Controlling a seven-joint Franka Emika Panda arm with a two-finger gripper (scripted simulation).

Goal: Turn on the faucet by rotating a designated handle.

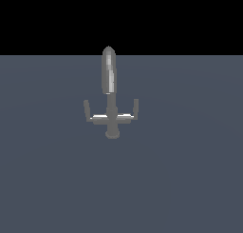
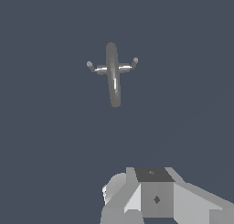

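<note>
Faucet [image 1: 109, 92] stands alone mid-floor in the exterior view w/ its handle [image 1: 91, 114] forming the crossbar on both sides of the spout, while the gripper [image 2: 155, 195] (only its body shows, wrist view, fingers cut off) is well apart, can't tell if spread or closed.

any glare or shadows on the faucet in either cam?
Exterior view: white highlights on the faucet spout and crossbar, no cast shadow on the floor, black band on top. Wrist view: glints on the crossbar, everything sharp; hand flat-shaded.
</note>
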